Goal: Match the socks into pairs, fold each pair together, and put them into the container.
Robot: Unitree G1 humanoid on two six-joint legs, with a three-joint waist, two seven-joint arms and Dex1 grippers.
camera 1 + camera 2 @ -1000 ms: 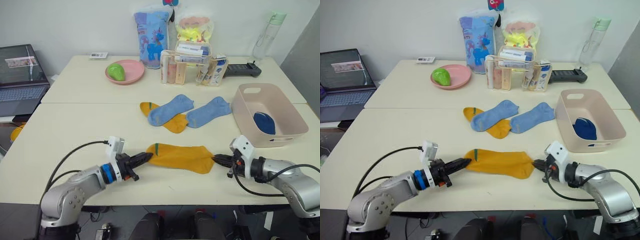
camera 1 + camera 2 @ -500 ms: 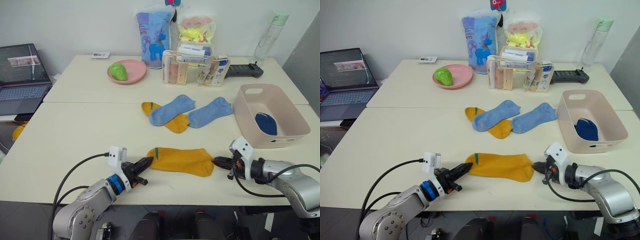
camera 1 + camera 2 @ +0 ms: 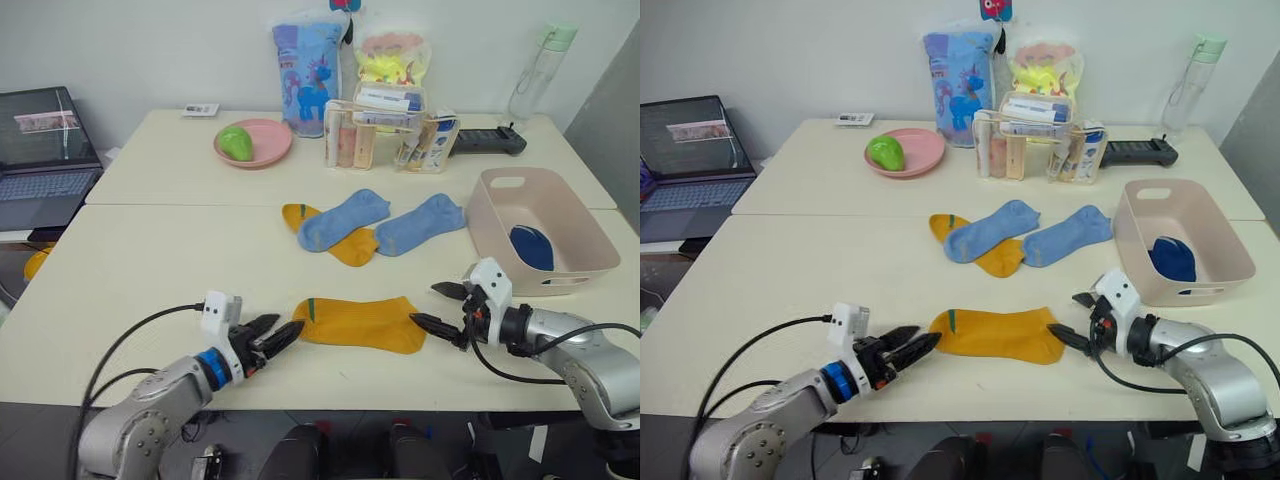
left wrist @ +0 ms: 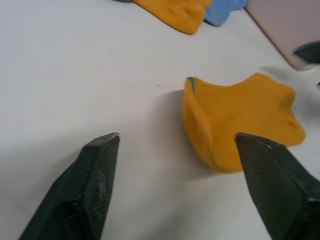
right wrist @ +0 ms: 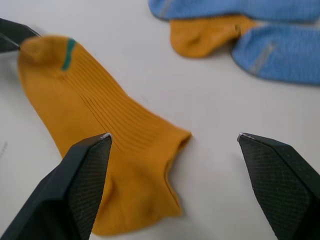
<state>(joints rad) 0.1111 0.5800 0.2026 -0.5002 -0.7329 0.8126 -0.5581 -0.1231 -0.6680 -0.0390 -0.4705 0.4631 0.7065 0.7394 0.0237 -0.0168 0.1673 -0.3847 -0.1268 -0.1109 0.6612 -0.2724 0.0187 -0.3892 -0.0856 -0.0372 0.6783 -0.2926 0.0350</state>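
We see a mustard yellow sock [image 3: 357, 323] lying flat near the front edge of the table [image 3: 150, 260], its long axis running left to right, with the cuff end and its small green mark toward our left and the toe end toward our right. Our left gripper [image 3: 268, 335] sits just off the cuff end with its two black fingers spread apart and nothing between them; our right gripper [image 3: 437, 308] sits just off the toe end, its fingers likewise spread wide and empty, so the sock lies free between the two. Farther back, near the middle of the table, a second mustard yellow sock [image 3: 340, 244] lies on a slant, its cuff toward the back left, partly covered by a light blue sock [image 3: 341, 218] that points up toward the back right. A second light blue sock [image 3: 418, 222] lies just to the right of it, slanted the same way, its lower end touching the yellow one. We count two yellow and two light blue socks on the table. The pale pink container [image 3: 572, 243] stands at the right side of the table, handle cutout toward the back, and holds a dark navy blue bundle [image 3: 529, 247]; we cannot tell how many socks it is made of. Behind the socks stand a round pink plate [image 3: 253, 142] and a clear organiser [image 3: 388, 135].
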